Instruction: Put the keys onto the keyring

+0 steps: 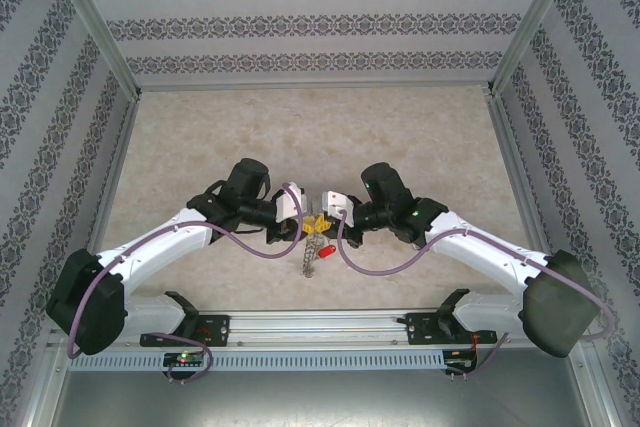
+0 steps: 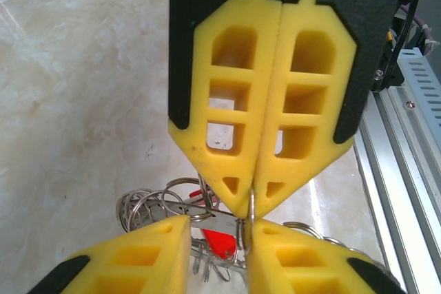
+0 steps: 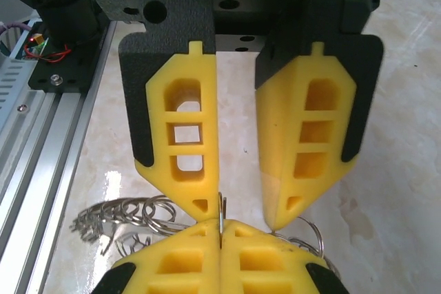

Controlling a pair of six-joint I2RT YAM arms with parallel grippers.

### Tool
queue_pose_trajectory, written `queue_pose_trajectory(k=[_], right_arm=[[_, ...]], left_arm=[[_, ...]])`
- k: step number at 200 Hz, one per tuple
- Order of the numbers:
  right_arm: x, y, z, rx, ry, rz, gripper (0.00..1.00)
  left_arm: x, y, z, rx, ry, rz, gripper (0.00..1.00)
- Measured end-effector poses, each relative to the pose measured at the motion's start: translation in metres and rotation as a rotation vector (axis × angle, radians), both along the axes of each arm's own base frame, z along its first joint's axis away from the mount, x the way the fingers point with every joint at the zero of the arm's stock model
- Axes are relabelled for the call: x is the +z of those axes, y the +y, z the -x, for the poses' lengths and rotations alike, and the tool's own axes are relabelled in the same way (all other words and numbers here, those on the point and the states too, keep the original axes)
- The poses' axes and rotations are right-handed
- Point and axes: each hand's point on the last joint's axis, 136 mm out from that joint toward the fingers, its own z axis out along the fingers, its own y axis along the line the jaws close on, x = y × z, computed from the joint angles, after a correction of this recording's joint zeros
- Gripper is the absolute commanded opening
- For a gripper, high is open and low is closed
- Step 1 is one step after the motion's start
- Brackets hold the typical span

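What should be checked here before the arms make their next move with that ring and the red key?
1. Right jaws gripping the keyring: ok, they are shut together on one of its thin wires.
2. Left jaws gripping the red key: not ok, they stand apart, with the key's red head showing in the gap.
3. Key lined up with a loop of the keyring: cannot tell, the yellow jaws hide the meeting point.
4. Keyring lifted off the table: cannot tell, its loops spread low by the marble surface.
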Motion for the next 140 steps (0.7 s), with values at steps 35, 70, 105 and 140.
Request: queue_pose_trajectory(k=[35, 70, 105, 140], right_arm=[[-0.001, -0.001, -0.002, -0.011, -0.006, 0.007, 0.0], [-0.002, -0.002, -0.004, -0.022, -0.007, 0.014, 0.03], [-0.001, -0.006, -0.004, -0.042, -0.036, 0.011, 0.2], [-0.002, -0.023, 0.001, -0.092, -0.047, 0.001, 0.28]], left_arm=[[-0.001, -0.001, 0.001, -0.008, 0.009, 0.002, 0.09], [-0.001, -0.002, 0.002, -0.013, 0.012, 0.002, 0.0], [0.001, -0.005, -0.002, 0.003, 0.008, 0.033, 0.0], [-0.004, -0.007, -0.003, 0.031, 0.017, 0.076, 0.0]])
